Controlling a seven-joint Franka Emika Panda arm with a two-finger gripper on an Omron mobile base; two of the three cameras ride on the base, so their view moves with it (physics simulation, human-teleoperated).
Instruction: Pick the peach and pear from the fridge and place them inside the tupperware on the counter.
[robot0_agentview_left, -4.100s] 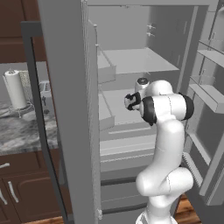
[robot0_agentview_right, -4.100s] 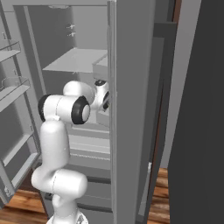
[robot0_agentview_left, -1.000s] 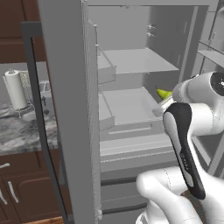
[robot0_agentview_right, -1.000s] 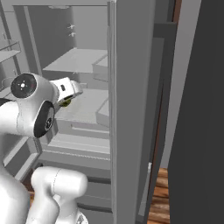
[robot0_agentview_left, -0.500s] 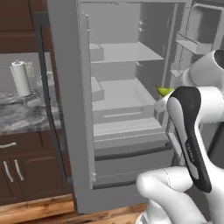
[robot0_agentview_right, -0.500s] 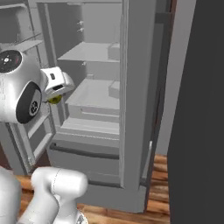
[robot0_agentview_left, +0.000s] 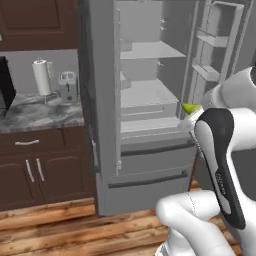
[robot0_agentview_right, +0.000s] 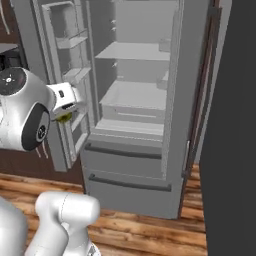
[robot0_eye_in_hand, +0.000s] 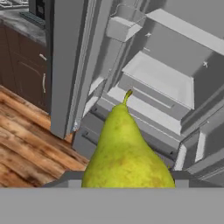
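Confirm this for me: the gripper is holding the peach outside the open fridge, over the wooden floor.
Not the peach. The fruit in the gripper is the yellow-green pear, its stem pointing away from the hand, as the hand view shows plainly. The rest holds: it is outside the open fridge, over the wooden floor.

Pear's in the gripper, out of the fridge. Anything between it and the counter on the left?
Yes, the fridge's open left door. The pear is held in the gripper in front of the open fridge. The counter lies left, past the fridge's open left door; the tupperware isn't visible.
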